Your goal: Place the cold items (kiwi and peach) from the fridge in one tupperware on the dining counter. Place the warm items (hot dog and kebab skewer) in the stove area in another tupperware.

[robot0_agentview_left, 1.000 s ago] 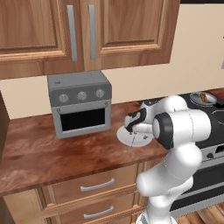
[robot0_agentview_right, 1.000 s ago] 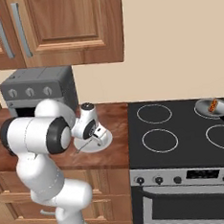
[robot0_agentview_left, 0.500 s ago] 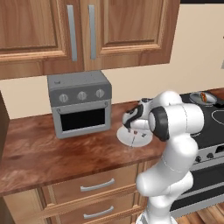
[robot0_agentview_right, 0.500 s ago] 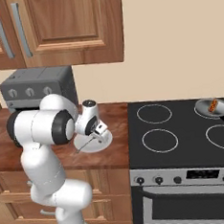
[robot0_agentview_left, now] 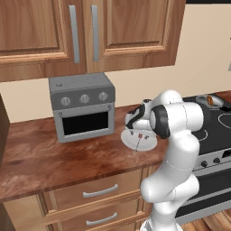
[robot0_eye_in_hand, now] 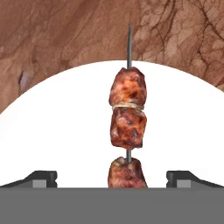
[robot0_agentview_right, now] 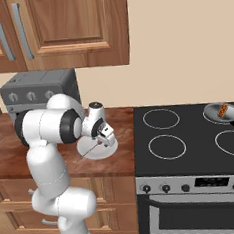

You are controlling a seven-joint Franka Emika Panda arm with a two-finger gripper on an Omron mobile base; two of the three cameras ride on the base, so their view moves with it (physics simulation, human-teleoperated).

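Our fingers (robot0_eye_in_hand: 46, 177) stand spread wide and hold nothing, one tip on either side of the kebab skewer (robot0_eye_in_hand: 127, 124), which lies on a white plate (robot0_eye_in_hand: 183, 131) on the wooden desk (robot0_agentview_left: 40, 158) left of the stove area (robot0_agentview_right: 191, 142). We judge the skewer light, with a stiff thin rod and soft, greasy meat chunks; closing across the middle chunk looks safest. We see no readable writing or brand anywhere.
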